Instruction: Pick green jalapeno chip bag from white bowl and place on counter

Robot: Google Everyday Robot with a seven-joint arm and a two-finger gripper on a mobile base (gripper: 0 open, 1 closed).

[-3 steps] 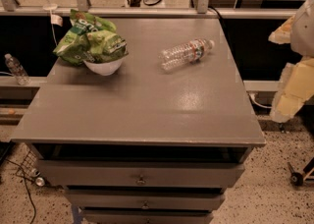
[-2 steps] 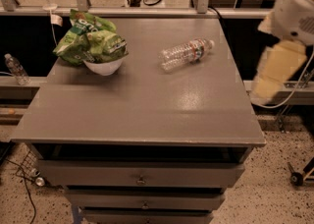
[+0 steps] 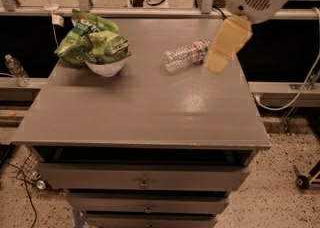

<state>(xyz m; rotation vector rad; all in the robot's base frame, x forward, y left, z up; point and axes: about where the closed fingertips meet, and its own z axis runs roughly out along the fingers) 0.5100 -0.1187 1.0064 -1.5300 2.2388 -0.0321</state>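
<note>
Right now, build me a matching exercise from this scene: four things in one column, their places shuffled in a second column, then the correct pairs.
Column A
1. green jalapeno chip bag
2. white bowl
3. plastic bottle
4. gripper

Column B
a. lying on its side at the far right of the counter
b. in the air over the counter's right side, next to the bottle
c. standing on the counter's far left part
d. resting on top of the bowl

Pairs: 1-d, 2-c, 3-a, 4-b
</note>
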